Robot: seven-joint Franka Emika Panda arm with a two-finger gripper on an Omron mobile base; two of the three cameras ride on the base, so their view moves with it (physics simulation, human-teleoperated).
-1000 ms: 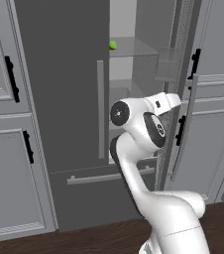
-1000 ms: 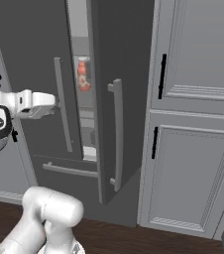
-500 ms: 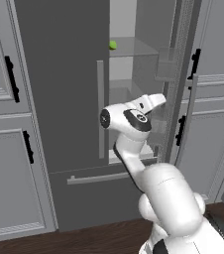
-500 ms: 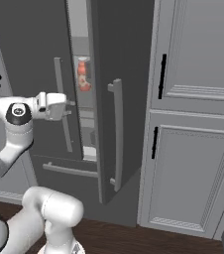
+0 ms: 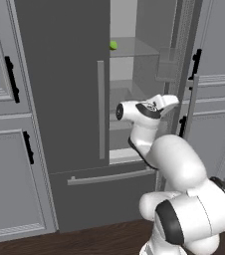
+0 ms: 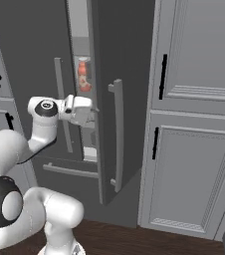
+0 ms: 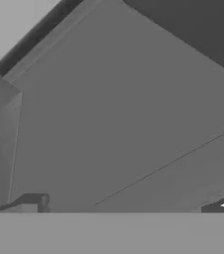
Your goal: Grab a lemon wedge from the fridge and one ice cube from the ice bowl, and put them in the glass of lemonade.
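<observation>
Nearest the cameras, the white arm reaches into the gap of the fridge, whose right door stands ajar. Its pincer sits at mid-shelf height, jaws wide and empty. Farther in, the lemon wedge rests on a higher shelf, above it.

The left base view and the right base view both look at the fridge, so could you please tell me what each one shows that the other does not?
The left base view has the lemon wedge on a shelf inside. The right base view has a pink-labelled bottle in the door gap. Both show the dark fridge with its right door open, the pale cabinets beside it, and the arm reaching toward the opening.
</observation>
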